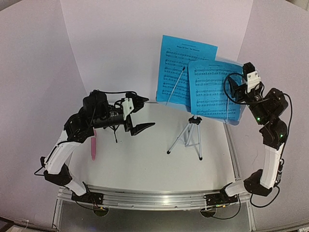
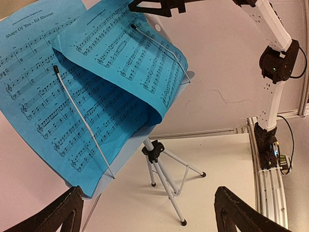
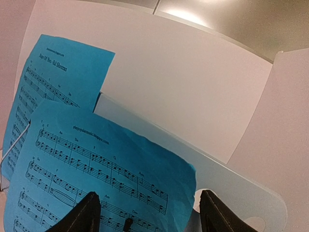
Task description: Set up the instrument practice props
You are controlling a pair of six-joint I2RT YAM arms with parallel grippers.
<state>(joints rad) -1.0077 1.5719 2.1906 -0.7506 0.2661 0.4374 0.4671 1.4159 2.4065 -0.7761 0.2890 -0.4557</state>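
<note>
Right gripper [image 1: 234, 90] at right edge of front sheet-music page [image 1: 210, 92]

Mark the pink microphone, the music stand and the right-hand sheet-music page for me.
pink microphone [image 1: 93, 147]: top external view, middle of its pink body.
music stand [image 1: 194, 120]: top external view, black hub where the tripod legs meet.
right-hand sheet-music page [image 1: 214, 91]: top external view, centre of the blue page.

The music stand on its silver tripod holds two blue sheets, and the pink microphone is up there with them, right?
Not quite. The top external view shows the pink microphone low down beside the left arm, away from the music stand. The stand on its silver tripod does hold the two blue sheets.
</note>
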